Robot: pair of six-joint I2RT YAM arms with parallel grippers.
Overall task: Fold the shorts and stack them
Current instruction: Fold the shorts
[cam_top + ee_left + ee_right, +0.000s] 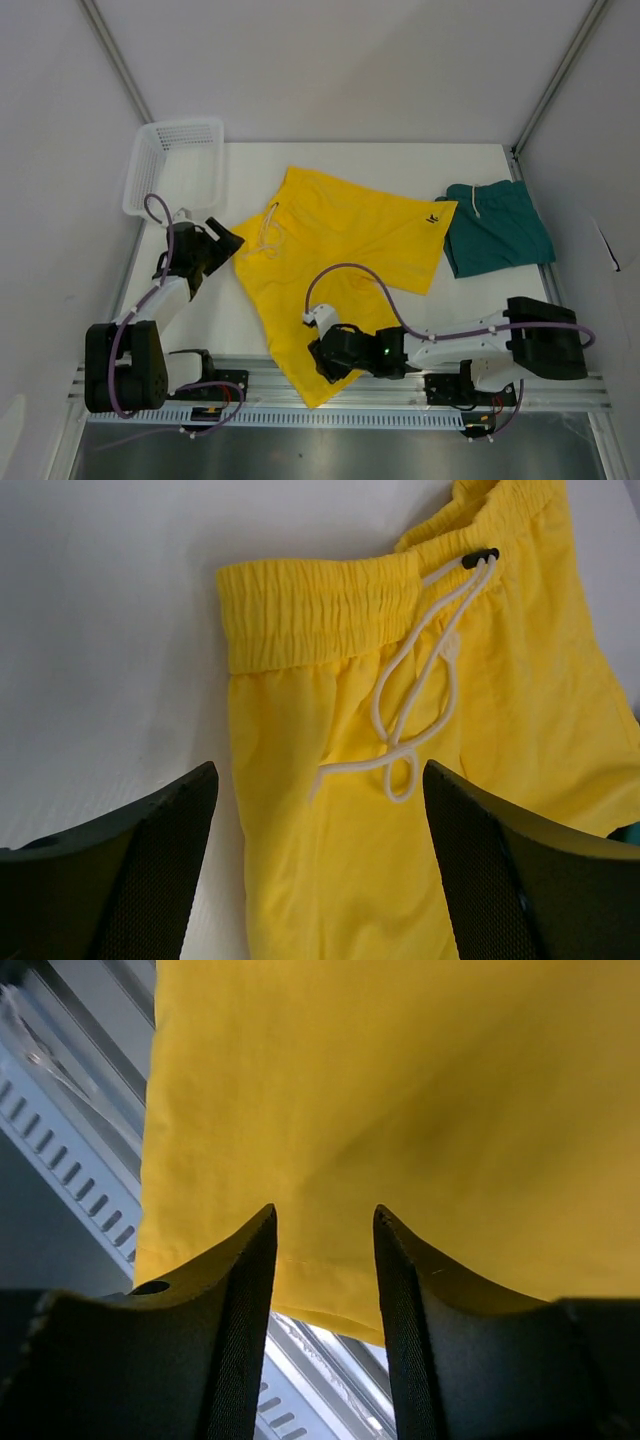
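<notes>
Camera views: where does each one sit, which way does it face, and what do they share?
Top external: above and behind the arms, looking down on the table, both arms, yellow shorts, green shorts and basket.
Left wrist: on the left tool, facing the yellow waistband and drawstring; both fingers show.
Right wrist: on the right tool, fingers astride the yellow hem.
All three share the yellow shorts.

Bright, even overhead light; soft shadows; wrist views blurred near gripper fingers; no glare.
</notes>
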